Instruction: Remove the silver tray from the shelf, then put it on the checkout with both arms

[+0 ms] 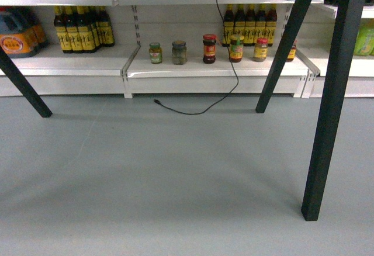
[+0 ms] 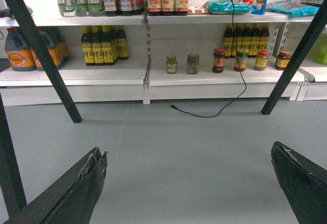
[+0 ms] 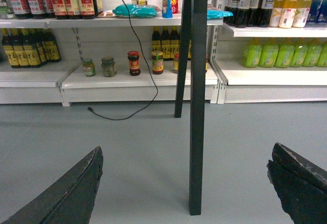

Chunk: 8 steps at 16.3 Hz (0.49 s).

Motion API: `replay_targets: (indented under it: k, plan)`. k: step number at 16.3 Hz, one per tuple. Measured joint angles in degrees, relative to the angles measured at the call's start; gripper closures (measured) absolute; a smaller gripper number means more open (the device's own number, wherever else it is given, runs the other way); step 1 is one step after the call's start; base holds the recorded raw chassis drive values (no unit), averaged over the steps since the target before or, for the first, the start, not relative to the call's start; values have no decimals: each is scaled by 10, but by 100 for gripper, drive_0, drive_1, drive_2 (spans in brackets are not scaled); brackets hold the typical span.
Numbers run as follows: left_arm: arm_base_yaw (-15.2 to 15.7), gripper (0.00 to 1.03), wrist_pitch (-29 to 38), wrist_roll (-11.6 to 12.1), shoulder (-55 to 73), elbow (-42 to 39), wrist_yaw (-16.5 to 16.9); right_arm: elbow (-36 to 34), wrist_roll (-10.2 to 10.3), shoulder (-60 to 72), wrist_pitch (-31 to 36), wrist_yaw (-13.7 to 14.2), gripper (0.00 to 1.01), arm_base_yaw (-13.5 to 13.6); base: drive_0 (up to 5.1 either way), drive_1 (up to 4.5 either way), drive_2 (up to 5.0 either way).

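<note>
Tray not in any view; shelf (image 1: 210, 66) holds jars, bottles and packets.
My left gripper (image 2: 189, 183) and right gripper (image 3: 184, 183) hang spread, low before shelf, holding nothing.

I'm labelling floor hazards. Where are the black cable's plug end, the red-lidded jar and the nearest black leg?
black cable (image 1: 157, 101), head view, its plug end on the floor
red-lidded jar (image 1: 209, 49), head view, label
black leg (image 1: 331, 110), head view, mid-length
</note>
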Motion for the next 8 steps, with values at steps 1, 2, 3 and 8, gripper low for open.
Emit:
replay_targets:
  k: [1,2,3,8]
  plan:
    - [0,5,0,0,0,0,0,0,0,0,0,0,3,0,0,0,0]
    - [0,5,0,0,0,0,0,0,0,0,0,0,3,0,0,0,0]
    - [0,5,0,0,0,0,0,0,0,0,0,0,3,0,0,0,0]
    - [0,5,0,0,0,0,0,0,0,0,0,0,3,0,0,0,0]
